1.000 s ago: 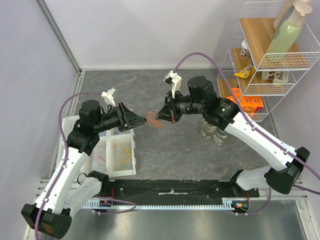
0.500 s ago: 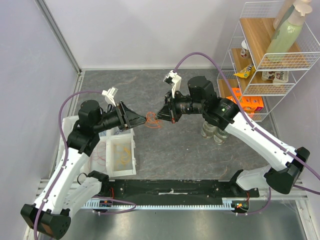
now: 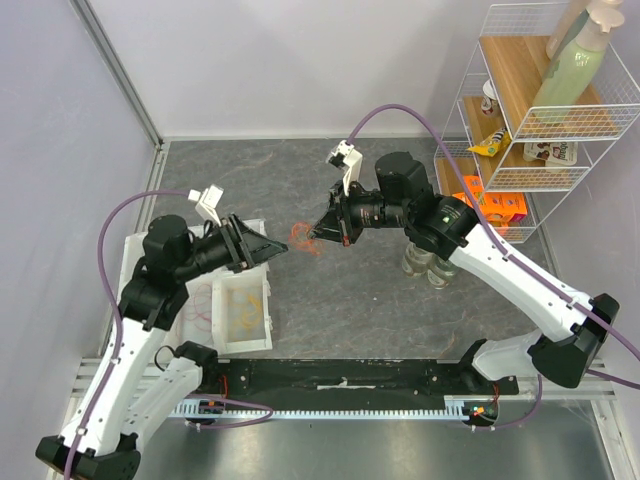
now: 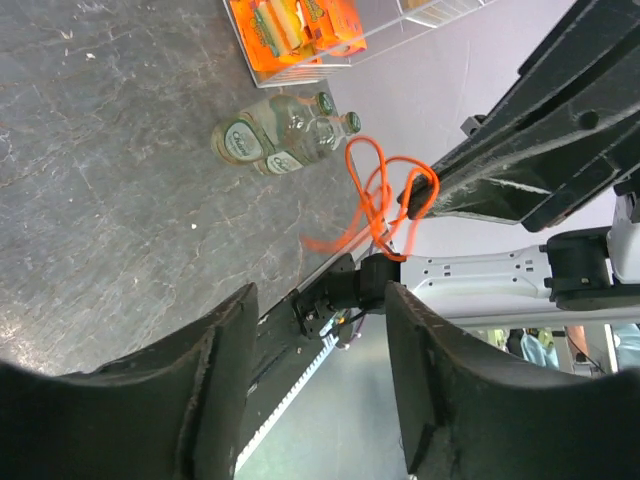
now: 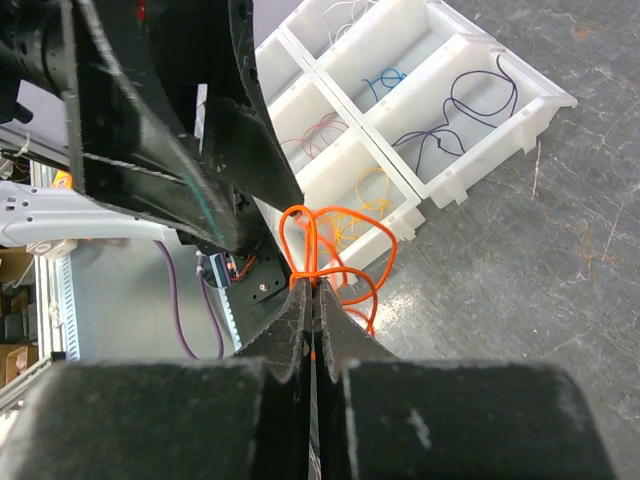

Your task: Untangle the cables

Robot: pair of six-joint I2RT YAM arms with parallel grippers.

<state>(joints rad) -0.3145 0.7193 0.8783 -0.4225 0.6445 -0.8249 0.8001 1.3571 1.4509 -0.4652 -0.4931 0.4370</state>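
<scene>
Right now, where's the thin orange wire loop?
Top view, centre: the orange wire loop hangs pinched in the right gripper, just beyond the tips of the open left gripper.

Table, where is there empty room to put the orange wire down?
Bare table shows between the white tray, the bottles and the black rail, and along the back wall. Crowded: inside the tray and by the wire shelf.

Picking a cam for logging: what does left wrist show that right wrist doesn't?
Left wrist only: the glass bottles and orange packets beyond. Right wrist only: the white sorting tray with wires in its compartments. Both: the orange cable bunch pinched in the right hand, with the left hand open, not gripping it.
</scene>
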